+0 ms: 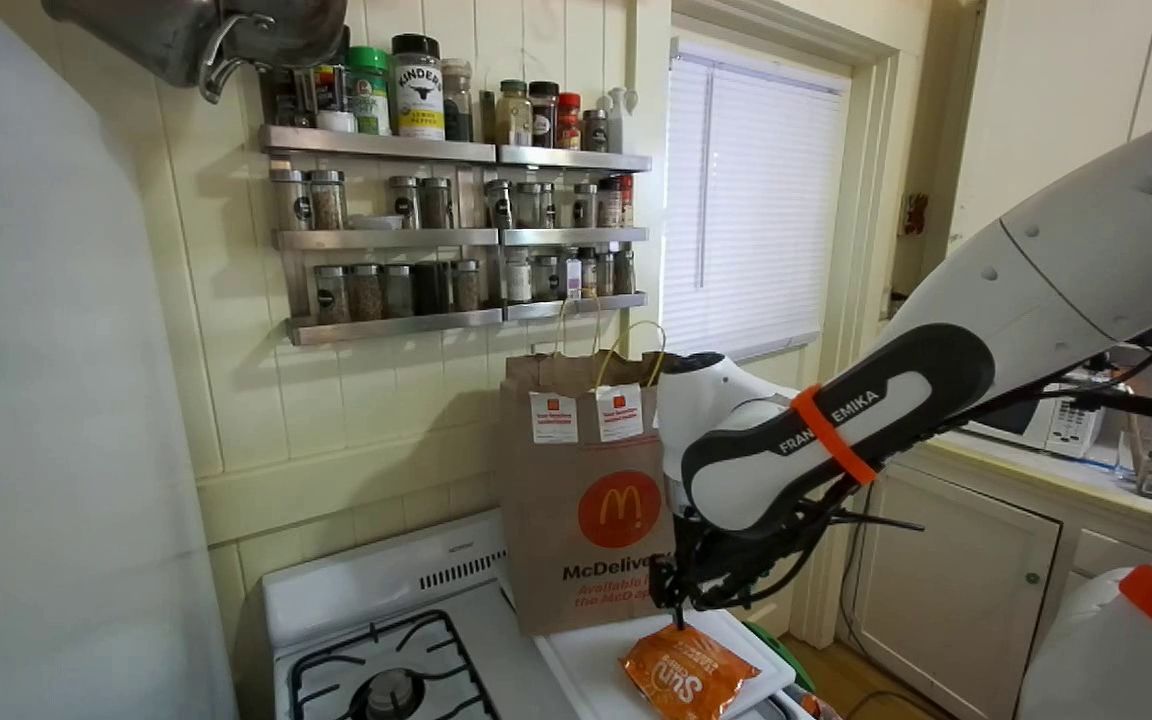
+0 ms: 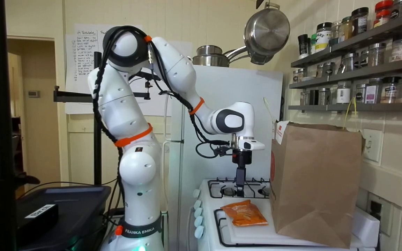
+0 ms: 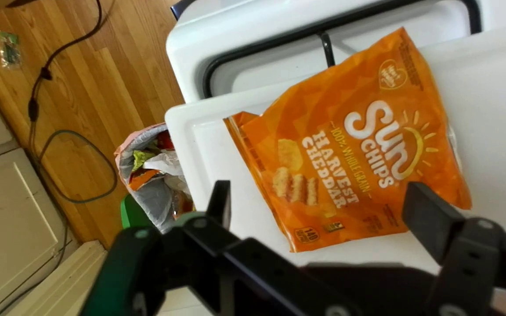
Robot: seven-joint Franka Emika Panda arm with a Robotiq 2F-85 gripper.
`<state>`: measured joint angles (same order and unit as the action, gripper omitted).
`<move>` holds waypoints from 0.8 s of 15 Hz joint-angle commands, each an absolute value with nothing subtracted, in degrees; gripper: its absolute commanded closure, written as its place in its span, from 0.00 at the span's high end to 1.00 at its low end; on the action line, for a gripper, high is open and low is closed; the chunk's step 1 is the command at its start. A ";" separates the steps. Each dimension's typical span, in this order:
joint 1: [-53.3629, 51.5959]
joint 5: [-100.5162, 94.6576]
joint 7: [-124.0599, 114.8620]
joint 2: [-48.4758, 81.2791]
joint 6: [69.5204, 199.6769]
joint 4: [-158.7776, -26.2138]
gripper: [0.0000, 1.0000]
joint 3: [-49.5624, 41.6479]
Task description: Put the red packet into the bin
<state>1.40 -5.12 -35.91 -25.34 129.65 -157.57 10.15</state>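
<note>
Orange packet (image 3: 358,153) of Sun Chips Harvest Cheddar lies flat, printed face up, on a white board (image 3: 215,158) atop a kitchen stove (image 1: 511,660). Poised over it is the gripper (image 3: 319,197), released, its fingers (image 3: 428,215) spread wide: in the wrist view one shows at the packet's four o'clock, overlapping its edge, and its mate at eight o'clock, against the white of the board. Whether a fingertip touches the packet cannot be told. At nine o'clock in the same view, partly hidden by the board's edge, a lined bin (image 3: 147,210) holds crumpled scraps (image 3: 165,164); a cable (image 3: 33,109) loops across the wooden floor (image 3: 134,57) farther out in that direction. In an exterior view, a brown McDelivery paper bag (image 1: 556,520) stands upright at the packet's eleven o'clock, with metal shelves (image 1: 386,238) of jars (image 1: 419,95) above and behind it. White and jointed, the Franka Emika arm (image 2: 120,115) rises at ten o'clock in an exterior view, while a steel pan (image 2: 267,33) hangs at twelve.
</note>
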 commanded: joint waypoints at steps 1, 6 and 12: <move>1.61 -5.09 -35.21 -20.54 137.87 -157.52 1.00 10.16; 0.68 -2.86 -32.89 -15.33 145.46 -157.57 1.00 9.16; 0.67 -3.46 -30.23 -10.53 145.71 -157.56 1.00 8.83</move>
<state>1.15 -3.85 -31.84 -13.28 144.53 -157.58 9.35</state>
